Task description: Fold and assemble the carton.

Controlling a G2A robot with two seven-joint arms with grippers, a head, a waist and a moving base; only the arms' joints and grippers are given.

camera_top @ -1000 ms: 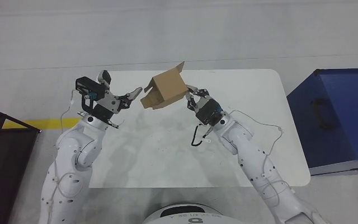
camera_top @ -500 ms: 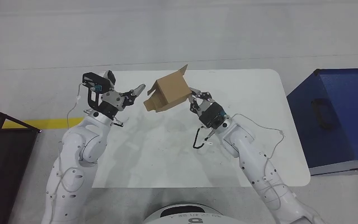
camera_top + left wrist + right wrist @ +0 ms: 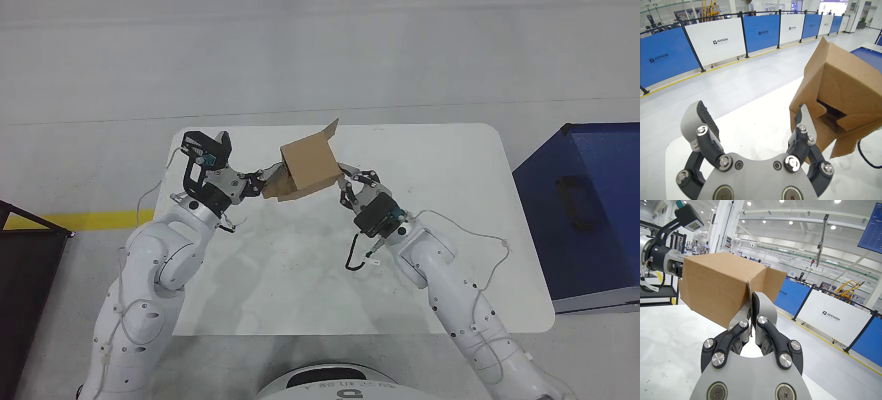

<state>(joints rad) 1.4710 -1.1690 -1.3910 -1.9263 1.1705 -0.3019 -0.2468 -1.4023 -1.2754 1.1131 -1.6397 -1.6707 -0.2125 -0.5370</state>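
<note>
A brown cardboard carton [image 3: 308, 165] hangs above the far middle of the white table [image 3: 300, 280]. My right gripper [image 3: 343, 178] is shut on a flap at the carton's right end; in the right wrist view the flap edge sits pinched between the fingers of the gripper [image 3: 751, 306] below the carton [image 3: 715, 285]. My left gripper [image 3: 262, 184] is open at the carton's left end. In the left wrist view one fingertip [image 3: 800, 115] touches the carton [image 3: 838, 98] by its partly folded flaps, with the other fingertip [image 3: 704, 113] standing free.
A dark blue bin [image 3: 590, 215] stands beyond the table's right edge. A black rack corner [image 3: 25, 260] shows at the left, with a yellow floor line [image 3: 100, 218] beside it. A black cable [image 3: 352, 250] hangs under the right arm.
My left gripper has moved right, up to the carton's left end. The carton and right gripper shifted slightly to the right and the carton turned a little.
</note>
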